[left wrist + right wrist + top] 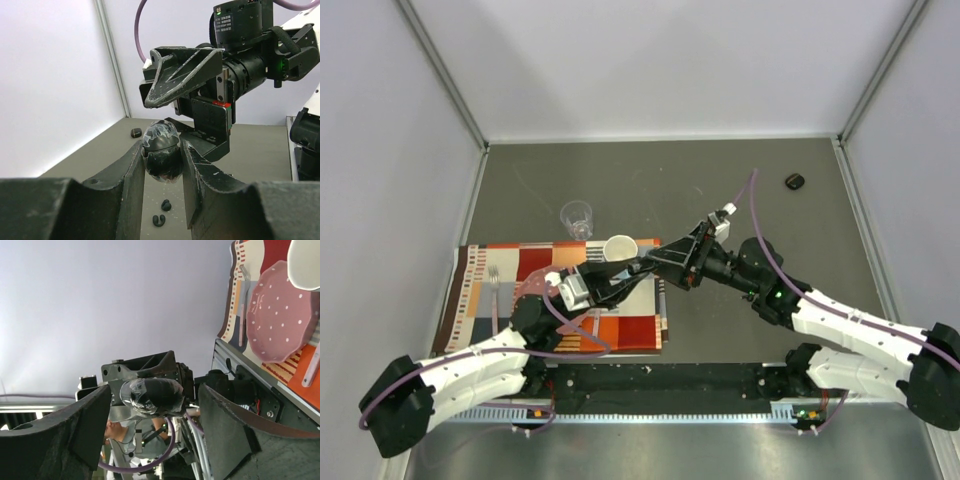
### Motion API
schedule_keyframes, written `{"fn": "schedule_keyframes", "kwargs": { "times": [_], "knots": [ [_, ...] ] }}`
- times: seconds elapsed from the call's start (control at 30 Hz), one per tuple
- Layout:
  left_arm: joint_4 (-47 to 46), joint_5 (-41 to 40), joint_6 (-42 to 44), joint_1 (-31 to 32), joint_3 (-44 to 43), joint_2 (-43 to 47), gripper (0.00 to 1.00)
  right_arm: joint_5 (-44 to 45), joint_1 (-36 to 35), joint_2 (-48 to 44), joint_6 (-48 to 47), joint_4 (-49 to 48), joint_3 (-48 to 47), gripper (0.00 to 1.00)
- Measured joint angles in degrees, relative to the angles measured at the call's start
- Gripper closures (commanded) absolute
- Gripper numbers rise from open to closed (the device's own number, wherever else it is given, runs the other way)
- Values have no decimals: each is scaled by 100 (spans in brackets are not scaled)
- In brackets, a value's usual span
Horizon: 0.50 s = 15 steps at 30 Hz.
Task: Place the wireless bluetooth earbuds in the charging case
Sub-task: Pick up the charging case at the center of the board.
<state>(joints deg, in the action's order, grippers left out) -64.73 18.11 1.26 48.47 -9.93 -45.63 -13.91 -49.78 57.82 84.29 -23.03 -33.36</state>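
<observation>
With the case (161, 160) pinched in the left gripper (162, 147), centre the spread right gripper (155, 390) about it, then close gently.

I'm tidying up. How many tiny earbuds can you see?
2: both earbuds lie on the table, below the case in the left gripper. Others may be hidden.

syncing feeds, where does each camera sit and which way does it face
Top external: above and behind, looking down at the table; both arms show.
Left wrist: looks along the left gripper, shut on the charging case, toward the right gripper.
Right wrist: looks between its open fingers at that case.
Wrist views share the case.
</observation>
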Motion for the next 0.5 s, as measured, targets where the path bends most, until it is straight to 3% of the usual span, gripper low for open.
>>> {"fn": "schedule_keyframes", "kwargs": {
  "times": [0.1, 0.17, 0.2, 0.4, 0.5],
  "knots": [
    [0, -50, 0, 2, 2, 4, 100, -72, -2, 0, 96, -90, 0, 35],
    [0, -83, 0, 4, 4, 2, 100, -129, -9, 20, 131, -164, -2, 47],
    [0, -94, 0, 7, 4, 2, 100, -164, -17, 39, 144, -195, -2, 49],
    [-24, -111, -2, 22, 4, -2, 100, -271, -37, 164, 227, -299, -2, 49],
    [-50, -114, -2, 33, 4, -2, 100, -319, -37, 212, 236, -387, -2, 68]
  ]
}}
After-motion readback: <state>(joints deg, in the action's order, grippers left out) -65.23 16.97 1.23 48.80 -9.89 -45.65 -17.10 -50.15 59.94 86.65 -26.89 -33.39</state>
